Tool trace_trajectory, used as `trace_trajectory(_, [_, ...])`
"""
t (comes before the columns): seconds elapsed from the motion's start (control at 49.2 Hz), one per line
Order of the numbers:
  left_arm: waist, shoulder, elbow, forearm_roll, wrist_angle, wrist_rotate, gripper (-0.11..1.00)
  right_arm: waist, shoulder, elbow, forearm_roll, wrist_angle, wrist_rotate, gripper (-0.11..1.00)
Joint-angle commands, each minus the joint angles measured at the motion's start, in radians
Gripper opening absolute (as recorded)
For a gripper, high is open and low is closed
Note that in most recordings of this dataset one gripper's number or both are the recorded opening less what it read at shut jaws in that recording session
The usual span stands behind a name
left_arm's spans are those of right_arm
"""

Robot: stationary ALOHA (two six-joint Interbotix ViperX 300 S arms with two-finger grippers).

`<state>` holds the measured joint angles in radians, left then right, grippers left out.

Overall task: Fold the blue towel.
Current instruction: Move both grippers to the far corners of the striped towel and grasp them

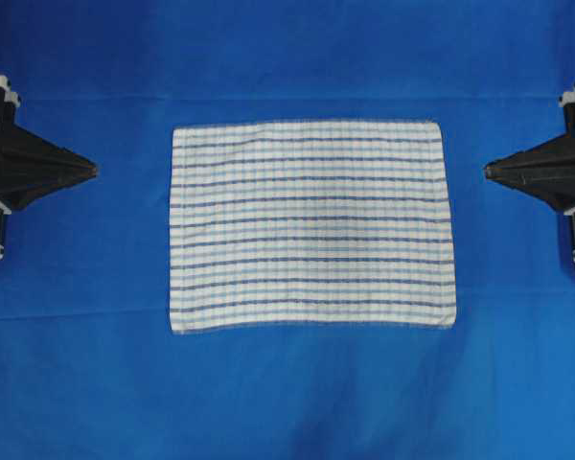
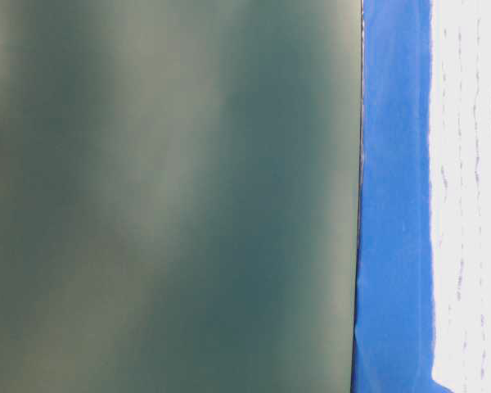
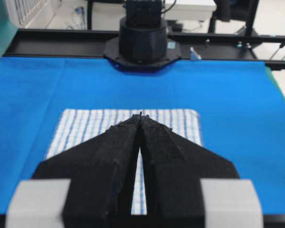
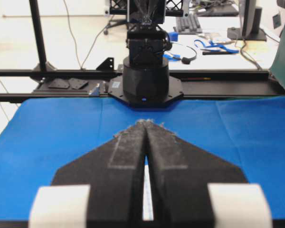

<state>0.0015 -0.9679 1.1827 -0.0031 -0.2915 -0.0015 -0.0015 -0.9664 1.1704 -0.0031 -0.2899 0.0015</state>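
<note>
Jaws clenched on both sides, tips pressed together and nothing between them. The left gripper [image 1: 94, 170] sits off the left edge of the blue towel [image 1: 311, 226], pointing in at it with a strip of bare covering between; the right gripper [image 1: 488, 171] mirrors it off the towel's right edge, also apart from the cloth. Neither one touches the towel.

The towel itself lies spread flat and unfolded, a white woven rectangle with thin dark-blue and light-blue stripes, in the middle of the blue table covering [image 1: 287, 393] that drapes the desk. Its four corners are all out; the edges run roughly square to the covering.

From the left wrist camera, the left gripper's black fingers [image 3: 109, 156] meet at a point over the towel's far edge, the blue covering stretching away beyond them toward the base of the opposite arm [image 3: 142, 40]. The right wrist view shows the same closed wedge, with a sliver of towel visible through the slit lower down.

The table-level view is mostly filled by a dark green panel [image 2: 172, 196], with covering and towel at its right.
</note>
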Motion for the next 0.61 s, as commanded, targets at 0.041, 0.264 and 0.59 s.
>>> trace_trajectory(0.041, [0.006,0.034,-0.020,-0.023,-0.018,-0.005,0.00,0.003,0.012,-0.026,0.000,0.011,0.000,0.00])
trace_trajectory(0.264, [0.063,0.120,-0.015,-0.021,-0.077,-0.006,0.00,-0.035,0.017,-0.044,0.008,0.124,0.012,0.00])
trace_trajectory(0.59, [0.163,0.331,-0.028,-0.028,-0.100,-0.009,0.00,-0.235,0.144,-0.025,0.011,0.153,0.078,0.00])
